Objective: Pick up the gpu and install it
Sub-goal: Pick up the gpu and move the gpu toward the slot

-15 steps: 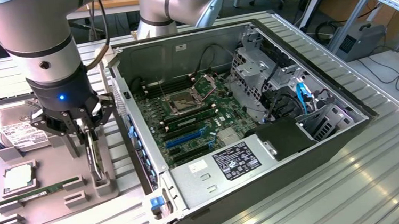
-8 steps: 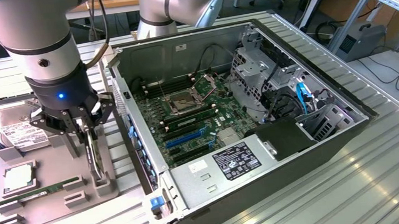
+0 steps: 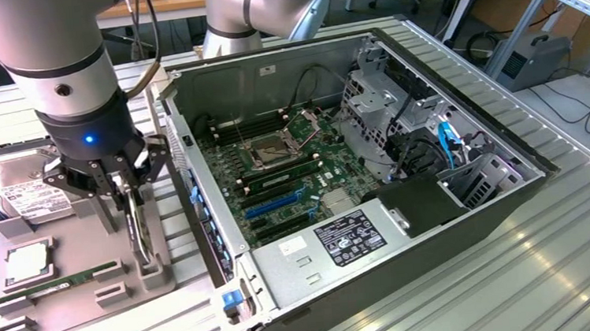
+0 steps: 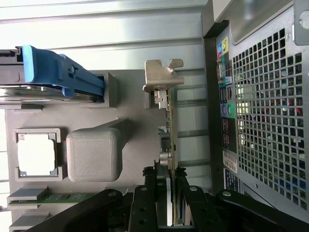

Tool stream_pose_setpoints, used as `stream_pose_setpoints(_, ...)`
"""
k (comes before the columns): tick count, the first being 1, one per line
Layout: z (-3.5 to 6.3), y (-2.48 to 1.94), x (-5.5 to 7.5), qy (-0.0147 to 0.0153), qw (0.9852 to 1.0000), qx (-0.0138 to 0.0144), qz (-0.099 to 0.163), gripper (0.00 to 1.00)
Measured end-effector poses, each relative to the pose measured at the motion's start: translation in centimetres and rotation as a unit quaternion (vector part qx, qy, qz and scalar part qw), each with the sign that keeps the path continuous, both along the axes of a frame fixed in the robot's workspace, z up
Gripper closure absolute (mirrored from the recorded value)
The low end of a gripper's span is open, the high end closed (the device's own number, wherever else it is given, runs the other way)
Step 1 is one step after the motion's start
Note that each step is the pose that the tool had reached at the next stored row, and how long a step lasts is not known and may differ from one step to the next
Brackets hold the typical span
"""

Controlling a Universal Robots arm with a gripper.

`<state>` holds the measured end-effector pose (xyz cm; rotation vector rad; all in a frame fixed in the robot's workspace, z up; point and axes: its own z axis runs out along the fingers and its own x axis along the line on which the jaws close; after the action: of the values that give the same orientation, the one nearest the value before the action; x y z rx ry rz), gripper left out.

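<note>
Right now the jaws clamp the gpu [image 4: 170,126], standing on edge in the gray holder [image 4: 130,99]

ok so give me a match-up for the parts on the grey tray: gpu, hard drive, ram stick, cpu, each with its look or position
Things:
1 gpu
2 hard drive
3 ram stick
4 cpu

Descriptions:
a silver box with a white label
b narrow green strip lying flat
c square chip lying flat in a square pocket
d standing on edge in a slot of the grey tray

Pairs: 1-d, 2-a, 3-b, 4-c
</note>
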<state>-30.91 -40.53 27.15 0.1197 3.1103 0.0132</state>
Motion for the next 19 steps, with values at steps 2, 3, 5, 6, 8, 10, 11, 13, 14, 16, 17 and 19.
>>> stream_pose_setpoints(2,0.07,0.0,0.0,0.0,1.0,0.0,0.0,0.73)
stream_pose_setpoints(3,0.1,0.0,0.0,0.0001,1.0,0.0,0.0,0.73)
stream_pose_setpoints(5,0.16,0.0,0.0,0.0,1.0,0.0,0.0,0.73)
stream_pose_setpoints(6,0.19,0.0,0.0,0.0,1.0,0.0,0.0,0.73)
stream_pose_setpoints(8,0.24,0.0,0.0,0.0,1.0,0.0,0.0,0.73)
stream_pose_setpoints(10,0.28,0.0,0.0,0.0,1.0,0.0001,0.0,0.73)
stream_pose_setpoints(11,0.3,0.0,0.0,0.0,1.0,0.0001,0.0,0.73)
stream_pose_setpoints(13,0.35,0.0,0.0,0.0001,1.0,0.0,0.0,0.73)
stream_pose_setpoints(14,0.36,0.0,0.0,0.0,1.0,0.0001,0.0,0.73)
stream_pose_setpoints(16,0.4,0.0,0.0,0.0,1.0,0.0001,0.0,0.73)
stream_pose_setpoints(17,0.43,0.0,0.0,0.0,1.0,0.0001,0.0,0.73)
stream_pose_setpoints(19,0.47,0.0,0.0,0.0001,1.0,0.0,0.0,0.73)
